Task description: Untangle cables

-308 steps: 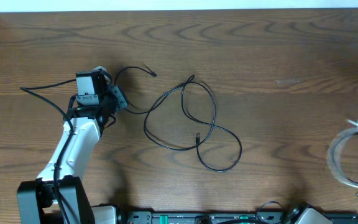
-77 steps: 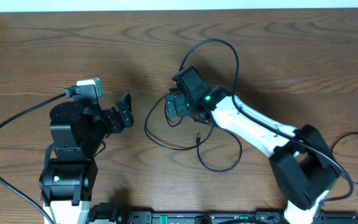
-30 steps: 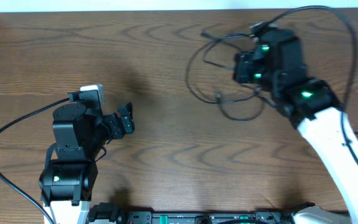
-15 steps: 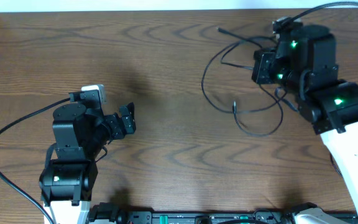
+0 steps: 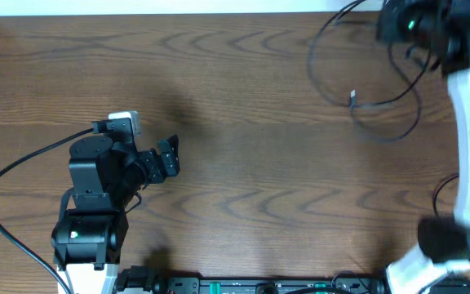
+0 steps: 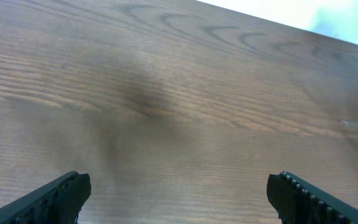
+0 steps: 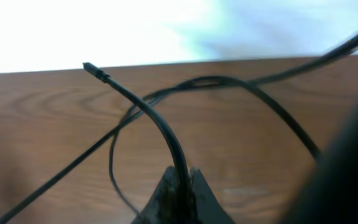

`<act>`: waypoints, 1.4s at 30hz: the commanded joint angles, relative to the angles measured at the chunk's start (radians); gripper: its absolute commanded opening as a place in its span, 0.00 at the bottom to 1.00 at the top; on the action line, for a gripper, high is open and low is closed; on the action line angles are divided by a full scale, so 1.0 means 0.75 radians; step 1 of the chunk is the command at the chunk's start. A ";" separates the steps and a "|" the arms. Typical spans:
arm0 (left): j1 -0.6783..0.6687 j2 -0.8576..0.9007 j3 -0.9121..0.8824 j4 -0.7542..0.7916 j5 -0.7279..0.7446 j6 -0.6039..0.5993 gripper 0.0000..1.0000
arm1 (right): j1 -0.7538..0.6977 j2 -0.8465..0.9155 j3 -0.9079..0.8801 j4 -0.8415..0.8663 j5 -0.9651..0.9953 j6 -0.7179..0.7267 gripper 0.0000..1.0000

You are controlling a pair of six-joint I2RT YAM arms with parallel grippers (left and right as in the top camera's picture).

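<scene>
Right hand (image 7: 182, 182) is pressed together on the black cable (image 7: 161, 123), pinching it at the far right corner of the table (image 5: 243, 98), close to the far edge. Left hand (image 5: 168, 158) is spread and empty at the near left, well apart from the cable.

The biggest risk, as I judge it, is the whole cable leaving the table. It is gathered in the far right corner, part of it lies right at the far edge, and any further travel far or right could drag it over, out of reach of both arms.

Next comes tightening. The overhead view shows loops crossing one another below the hand, and the wrist view shows strands crossing too. Whether they form a true knot cannot be told. With only one hand on the cable and nothing pinning the rest down, a pull may cinch the crossings rather than open them.

A smaller risk is slip. The cord is thin and held by a pinch at one spot, so a jerk could pull it free and drop it in a fresh heap.

Smallest is the plug (image 5: 353, 99). It lies inside the curve of a loop and could catch on a strand as the cable shifts.
</scene>
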 commanded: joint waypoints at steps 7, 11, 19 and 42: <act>0.005 -0.006 -0.009 0.002 0.021 0.004 0.97 | -0.240 0.447 0.446 -0.152 -0.009 -0.049 0.01; 0.005 -0.006 -0.009 0.001 0.021 0.004 0.97 | -0.377 0.499 0.446 -0.134 -0.012 -0.009 0.01; 0.005 -0.006 -0.009 0.004 0.021 0.005 0.97 | -0.735 0.505 0.452 -0.151 -0.027 0.035 0.01; 0.003 -0.002 -0.009 0.046 0.209 0.034 0.97 | -0.924 0.703 0.452 -0.043 -0.064 0.021 0.01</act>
